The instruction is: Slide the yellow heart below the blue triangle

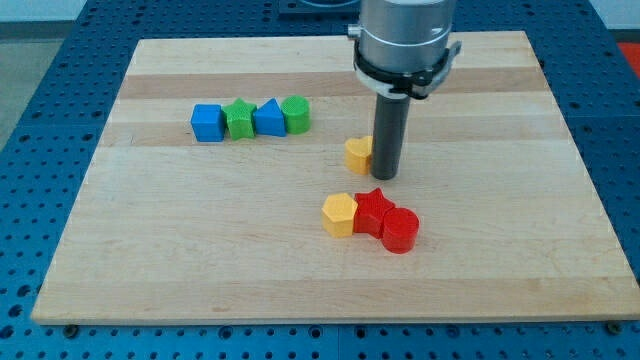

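The yellow heart [357, 153] lies near the board's middle, partly hidden by my rod. My tip [386, 176] rests on the board touching the heart's right side. The blue triangle [270, 118] sits in a row at the view's upper left, between a green star [239, 119] and a green cylinder [296, 114]. The heart is to the right of and slightly below the triangle.
A blue cube [207, 123] ends the row at the left. Below my tip lie a yellow hexagon [340, 214], a red star [374, 210] and a red cylinder [400, 230], touching one another. The wooden board [150, 250] sits on a blue perforated table.
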`<state>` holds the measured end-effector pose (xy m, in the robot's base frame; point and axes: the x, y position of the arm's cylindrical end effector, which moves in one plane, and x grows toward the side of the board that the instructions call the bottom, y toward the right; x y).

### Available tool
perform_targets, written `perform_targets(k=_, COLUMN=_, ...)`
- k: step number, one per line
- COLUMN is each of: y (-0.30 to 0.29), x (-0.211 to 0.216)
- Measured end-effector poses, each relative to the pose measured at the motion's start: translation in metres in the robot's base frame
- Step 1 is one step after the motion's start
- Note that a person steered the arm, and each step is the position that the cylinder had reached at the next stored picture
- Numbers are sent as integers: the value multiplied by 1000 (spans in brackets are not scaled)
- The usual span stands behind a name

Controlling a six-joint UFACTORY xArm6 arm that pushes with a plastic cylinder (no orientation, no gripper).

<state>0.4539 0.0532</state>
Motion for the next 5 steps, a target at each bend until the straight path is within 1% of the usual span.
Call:
perform_targets(k=1, y=-10, x=0)
perform_targets(k=2, y=2, x=-16)
perform_targets(k=3, y=8, x=-24)
perform_targets(k=4, y=-2, x=-24)
perform_targets(k=5, y=-27, x=-24)
